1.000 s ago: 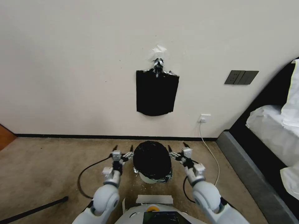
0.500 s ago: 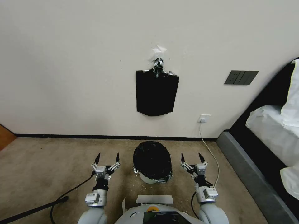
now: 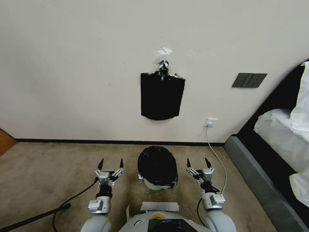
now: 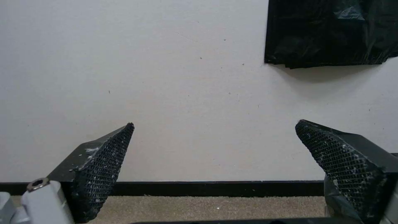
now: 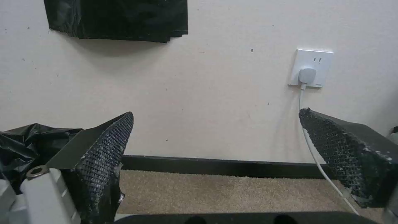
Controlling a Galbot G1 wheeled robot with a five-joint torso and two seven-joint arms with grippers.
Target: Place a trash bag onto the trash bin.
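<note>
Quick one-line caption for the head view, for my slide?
Black bag covers the bin by the wall; left pincer and right pincer flank it, both open and empty.

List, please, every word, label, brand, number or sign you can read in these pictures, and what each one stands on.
None: there is no readable text. The trash bag, trash bin, hanging bundle of bags, wall socket and dark switch panel are all plain. The dark screen on the robot's body shows no characters.

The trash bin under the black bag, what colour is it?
Cream-white trash bin; it shows best in the head view.
</note>
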